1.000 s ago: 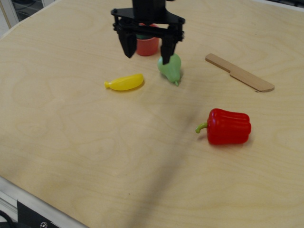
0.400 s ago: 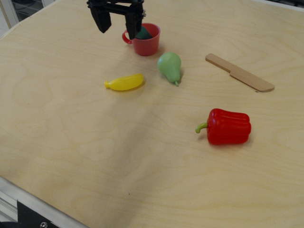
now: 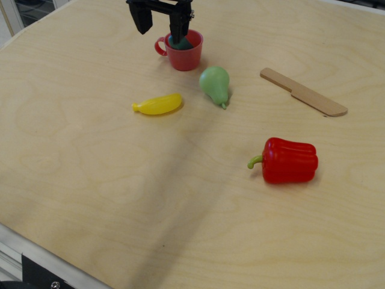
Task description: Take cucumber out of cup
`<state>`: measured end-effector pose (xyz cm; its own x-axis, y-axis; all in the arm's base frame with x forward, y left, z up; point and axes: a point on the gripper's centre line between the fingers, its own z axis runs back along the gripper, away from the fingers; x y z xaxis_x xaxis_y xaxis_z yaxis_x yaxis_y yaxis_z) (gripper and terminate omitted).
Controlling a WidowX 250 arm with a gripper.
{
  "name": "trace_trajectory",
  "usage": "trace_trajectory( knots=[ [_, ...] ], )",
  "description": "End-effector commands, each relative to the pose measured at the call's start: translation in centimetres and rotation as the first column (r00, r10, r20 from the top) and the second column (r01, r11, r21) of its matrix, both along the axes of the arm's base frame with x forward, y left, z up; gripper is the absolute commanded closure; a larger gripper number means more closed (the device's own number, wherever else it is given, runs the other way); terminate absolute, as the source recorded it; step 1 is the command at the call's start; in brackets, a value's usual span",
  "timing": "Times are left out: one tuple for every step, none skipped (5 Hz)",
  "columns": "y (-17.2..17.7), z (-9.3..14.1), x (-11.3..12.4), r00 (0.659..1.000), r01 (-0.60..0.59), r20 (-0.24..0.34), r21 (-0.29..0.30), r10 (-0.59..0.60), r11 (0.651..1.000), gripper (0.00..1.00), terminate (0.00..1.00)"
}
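1. Since the frame just before, the gripper (image 3: 161, 24) has slid to the right, so that one finger now stands at the mouth of the cup (image 3: 185, 55) and the other hangs outside it, past the handle.
2. Its jaws are spread wide and hold nothing. The cucumber (image 3: 183, 43) sits inside the cup, its dark top showing just above the rim.
3. Risk, as I judge it: with one finger inside and one outside, closing would pinch the cup's wall or handle, not the cucumber, and lifting would carry or tip the whole cup.
4. A further risk: the cup is light and unanchored, so a finger dragging along the rim could shove it toward the pear (image 3: 215, 85) just beside it.
5. The banana (image 3: 157, 105), red pepper (image 3: 289, 160) and wooden knife (image 3: 303, 91) lie well apart from the work.
6. No brand, label or writing can be read anywhere on the table (image 3: 90, 198).
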<state>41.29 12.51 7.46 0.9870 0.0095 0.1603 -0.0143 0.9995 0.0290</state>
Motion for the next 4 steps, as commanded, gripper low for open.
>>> trace_trajectory(
  knots=[
    [-0.55, 1.76, 2.78, 0.999, 0.015, 0.042, 0.027, -0.016, 1.000, 0.00, 0.00],
    [-1.01, 1.28, 3.34, 0.999, 0.020, 0.032, 0.022, -0.021, 1.000, 0.00, 0.00],
    [-1.26, 0.97, 3.38, 1.000, 0.014, 0.022, 0.027, -0.015, 1.000, 0.00, 0.00],
    [-1.54, 0.79, 3.54, 1.000, 0.014, 0.022, 0.025, -0.015, 1.000, 1.00, 0.00]
  ],
)
